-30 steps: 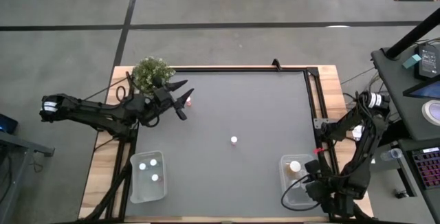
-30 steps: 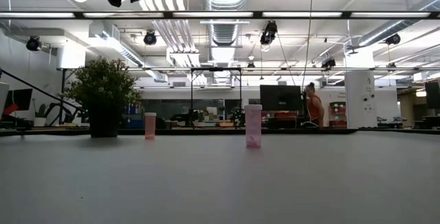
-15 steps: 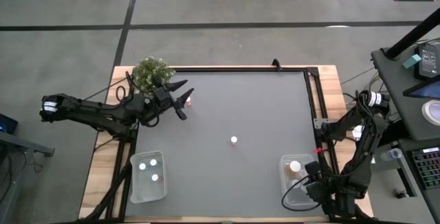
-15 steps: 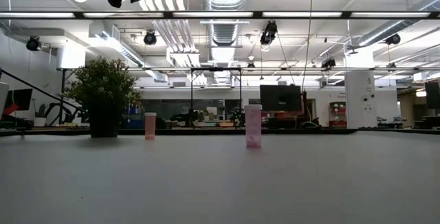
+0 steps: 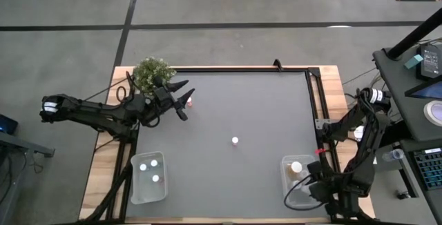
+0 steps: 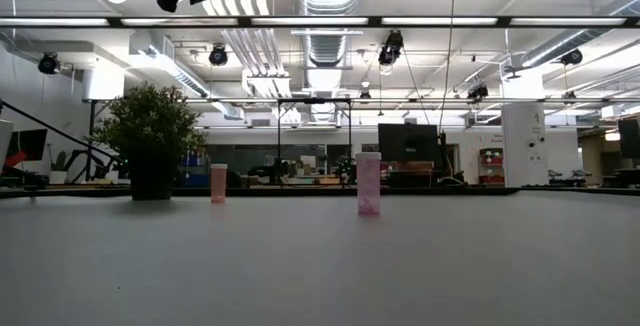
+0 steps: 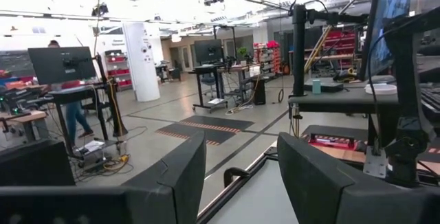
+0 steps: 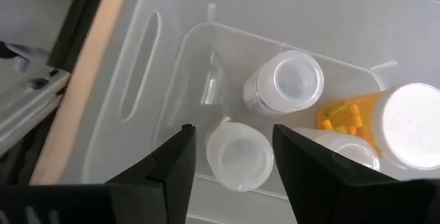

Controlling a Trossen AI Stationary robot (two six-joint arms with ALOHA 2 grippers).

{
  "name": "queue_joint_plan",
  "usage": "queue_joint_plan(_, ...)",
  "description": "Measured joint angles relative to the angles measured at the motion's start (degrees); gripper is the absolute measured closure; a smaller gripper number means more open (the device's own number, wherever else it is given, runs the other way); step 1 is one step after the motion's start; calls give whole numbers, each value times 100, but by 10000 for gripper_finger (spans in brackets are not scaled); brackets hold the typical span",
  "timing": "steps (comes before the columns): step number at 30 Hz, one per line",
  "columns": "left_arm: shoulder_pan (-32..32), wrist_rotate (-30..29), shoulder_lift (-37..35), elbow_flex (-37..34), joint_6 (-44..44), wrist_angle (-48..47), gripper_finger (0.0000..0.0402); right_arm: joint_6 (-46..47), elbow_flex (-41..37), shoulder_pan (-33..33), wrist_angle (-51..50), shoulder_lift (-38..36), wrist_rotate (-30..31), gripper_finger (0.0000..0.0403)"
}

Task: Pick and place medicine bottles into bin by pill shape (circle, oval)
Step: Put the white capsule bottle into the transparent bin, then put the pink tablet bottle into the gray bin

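Sorting well along: both bins hold bottles, two are left on the table.

The right gripper [image 8: 230,157] hangs over the right bin [image 5: 299,180], its jaws apart and empty; a small white-capped bottle [image 8: 238,157] stands right beneath them, with a second clear bottle [image 8: 285,83] and the larger orange bottle [image 8: 405,124] just beyond in the same bin. The left gripper [image 5: 184,94] waits with jaws spread beside a pinkish bottle [image 5: 188,102] near the potted plant [image 5: 152,73], nothing between them. Farther out, another bottle [image 5: 235,141] stands alone at mid-table, and the left bin [image 5: 148,179] holds three. The table [image 5: 242,101] is a plain grey mat framed in wood; behind it lies an open workshop with desks, monitors and ceiling ducts.
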Motion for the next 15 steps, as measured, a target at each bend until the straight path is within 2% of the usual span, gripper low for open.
queue_joint_plan(11,-11,33,0,2,-310,-74,240,337,0,-77,27,-924,88,225)
queue_joint_plan(15,-44,349,0,2,-443,-97,240,691,0,-230,43,-1359,852,225)
